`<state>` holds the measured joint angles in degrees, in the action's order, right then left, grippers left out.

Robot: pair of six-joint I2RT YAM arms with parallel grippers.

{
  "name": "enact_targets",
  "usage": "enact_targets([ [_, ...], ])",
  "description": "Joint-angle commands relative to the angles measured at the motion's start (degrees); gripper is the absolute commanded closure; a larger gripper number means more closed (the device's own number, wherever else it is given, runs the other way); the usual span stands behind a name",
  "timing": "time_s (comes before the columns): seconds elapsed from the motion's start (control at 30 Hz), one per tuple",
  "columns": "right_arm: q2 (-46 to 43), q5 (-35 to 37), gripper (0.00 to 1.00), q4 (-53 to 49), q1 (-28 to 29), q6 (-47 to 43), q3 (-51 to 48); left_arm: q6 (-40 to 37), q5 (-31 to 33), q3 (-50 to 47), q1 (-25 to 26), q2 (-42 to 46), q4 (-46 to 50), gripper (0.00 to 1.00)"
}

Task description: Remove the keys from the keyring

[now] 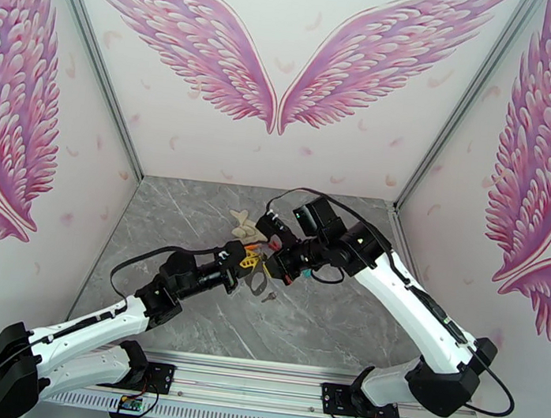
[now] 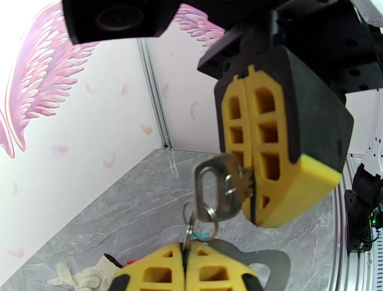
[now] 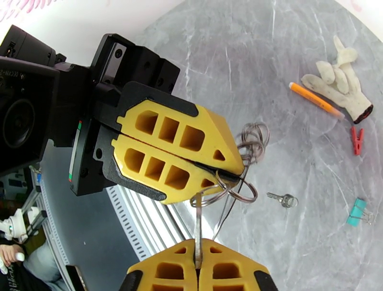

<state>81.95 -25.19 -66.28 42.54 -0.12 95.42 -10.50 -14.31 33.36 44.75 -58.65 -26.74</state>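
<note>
Trouble can come from a pull that is too straight. On the left, your left gripper (image 2: pixel 185 253) is clenched on the keys (image 3: pixel 239 194) by their small rings. In the middle, the keyring (image 2: pixel 210 164) hangs in the air between both arms, above the table (image 3: pixel 287 48). The right gripper (image 3: pixel 197 251) pinches its flat edge. If a ring catches on the loop, I judge the thin edge can slip out and drop near the loose key (image 3: pixel 282 199).

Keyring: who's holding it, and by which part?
The right gripper pinches the keyring by the flat blade of a key; the left gripper pinches the small rings hanging from it.
</note>
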Motion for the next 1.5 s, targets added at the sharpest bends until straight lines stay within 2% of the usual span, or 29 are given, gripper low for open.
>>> enact_targets([
  [0.0, -2.9, -4.6, 0.86, 6.4, -0.4, 4.4, -2.9, -1.3, -1.6, 1.2, 0.2, 2.1, -2.0, 1.00],
  [0.13, -3.6, -9.5, 0.72, 12.1, -1.1, 9.6, -4.6, -2.2, -3.3, 1.5, 0.2, 2.3, -2.5, 1.00],
  [0.23, -4.6, -11.2, 0.68, 17.2, -1.4, 13.1, -7.0, -2.6, -3.5, 1.6, 0.3, 2.6, -2.8, 1.00],
  [0.43, -8.2, -9.5, 0.64, 22.1, -4.7, 17.8, -10.6, -3.0, -2.9, 1.6, 0.5, 3.4, -2.8, 1.00],
  [0.53, -9.0, -9.7, 0.64, 22.1, -4.8, 18.5, -11.9, -3.1, -2.8, 1.8, 0.6, 3.7, -2.8, 1.00],
  [0.67, -11.0, -10.3, 0.57, 25.7, -4.9, 20.0, -14.4, -3.5, -2.9, 2.1, 0.6, 3.7, -2.9, 1.00],
  [0.8, -12.0, -10.7, 0.56, 26.9, -5.1, 18.4, -16.4, -3.6, -3.2, 2.2, 0.7, 3.9, -2.7, 1.00],
  [0.83, -12.4, -9.8, 0.52, 26.9, -5.5, 18.3, -17.2, -3.6, -3.2, 2.3, 0.7, 3.9, -2.6, 1.00],
  [0.9, -13.0, -12.6, 0.48, 29.5, -6.4, 18.7, -19.0, -3.6, -3.2, 2.3, 0.7, 3.9, -2.6, 1.00],
  [1.1, -11.7, -16.1, 0.46, 32.2, -6.7, 20.5, -20.2, -3.3, -3.2, 2.2, 0.9, 3.8, -3.2, 1.00],
  [1.47, -11.2, -16.3, 0.58, 31.9, -7.1, 22.6, -21.7, -3.5, -1.9, 2.7, 1.0, 3.1, -4.0, 1.00],
])
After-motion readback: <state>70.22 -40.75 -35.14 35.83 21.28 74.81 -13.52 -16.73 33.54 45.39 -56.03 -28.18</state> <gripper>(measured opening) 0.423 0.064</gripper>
